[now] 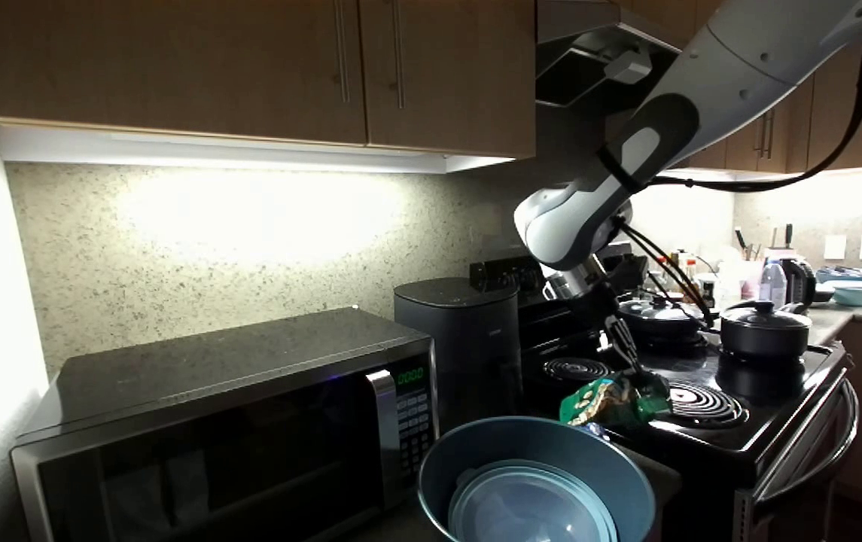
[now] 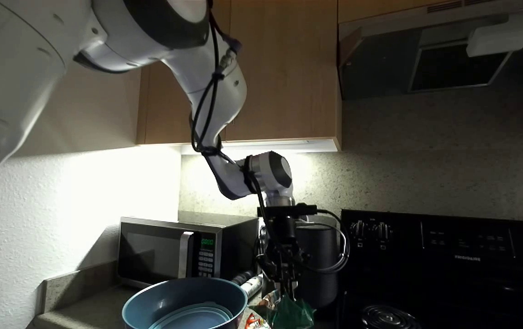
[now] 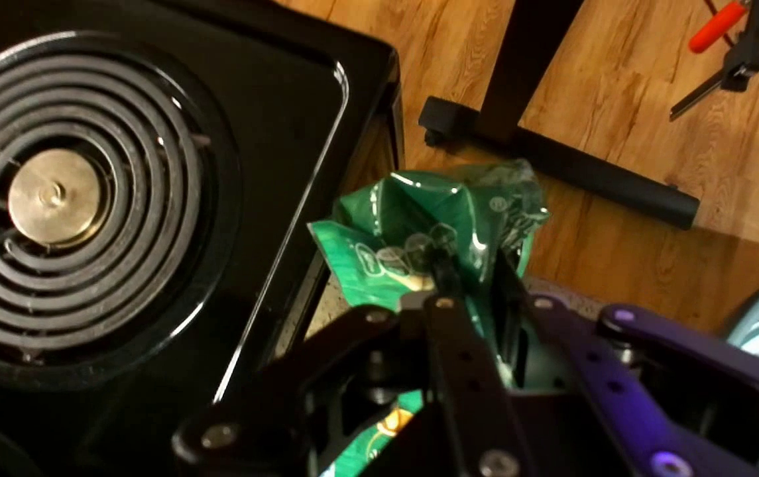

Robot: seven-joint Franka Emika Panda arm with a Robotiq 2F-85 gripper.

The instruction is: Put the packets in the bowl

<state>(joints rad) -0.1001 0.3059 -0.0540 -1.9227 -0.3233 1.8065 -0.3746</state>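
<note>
Blue-grey, the bowl point(image 1: 506, 438) sits low in both exterior views, an orange-red packet point(image 2: 256, 322) just beside it. Beyond the bowl, in an exterior view, my hand point(image 1: 635, 369) pinches the green packet point(image 1: 602, 401); a dark pot point(image 1: 764, 339) stands farther back at right.

Wooden cabinets point(image 1: 175, 68) hang above a lit backsplash point(image 1: 265, 241).

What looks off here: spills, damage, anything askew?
No spill or breakage visible. Mildly odd: the microwave display appears to read all zeros, as if unset, and the green packet is bunched up in the gripper, likely just from the grip.
</note>
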